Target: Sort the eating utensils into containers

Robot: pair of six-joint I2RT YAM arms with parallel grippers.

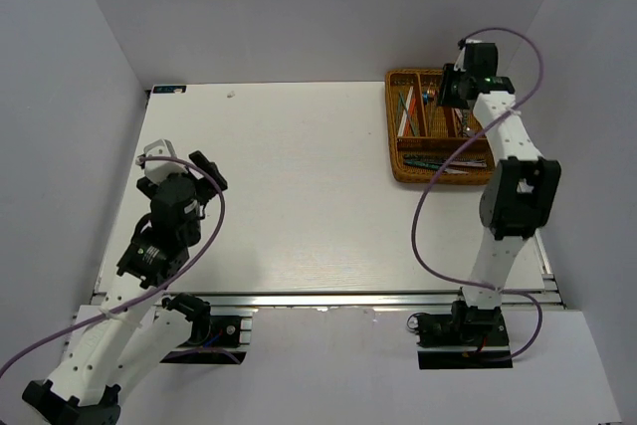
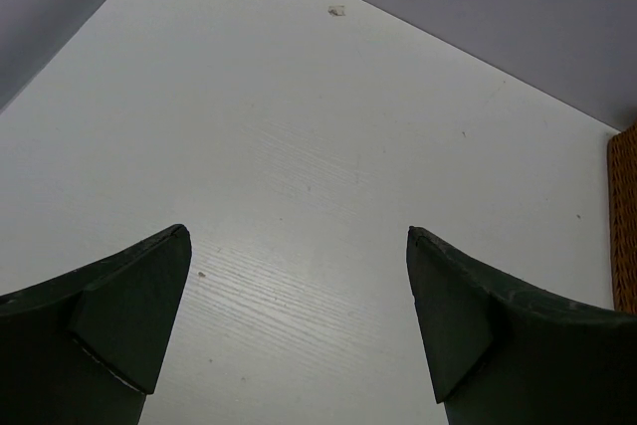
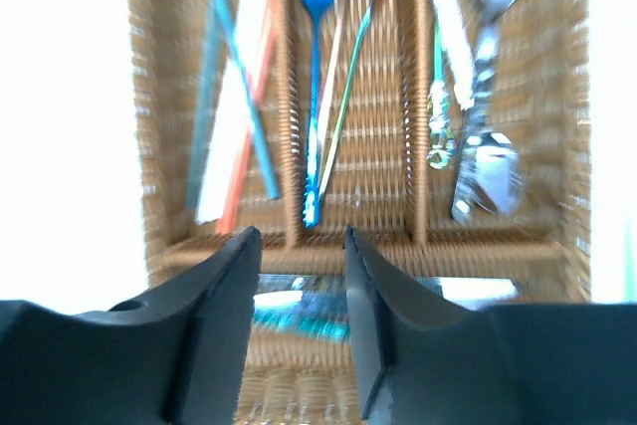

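The brown wicker tray (image 1: 394,151) sits at the table's far right; it fills the right wrist view (image 3: 154,196). Its left slot holds red, white and blue chopsticks (image 3: 234,116), the middle slot forks (image 3: 317,97), the right slot spoons (image 3: 488,161), and the crosswise slot knives (image 3: 299,311). My right gripper (image 3: 303,238) hovers over the tray (image 1: 448,92), jaws open and empty, above the divider before the crosswise slot. My left gripper (image 2: 299,236) is open and empty above bare table at the left (image 1: 179,161).
White tabletop (image 1: 299,186) with grey walls on three sides. A small dark tag (image 1: 167,88) lies at the far left corner and a small speck (image 2: 337,11) near the far edge. The tray's edge (image 2: 624,216) shows in the left wrist view.
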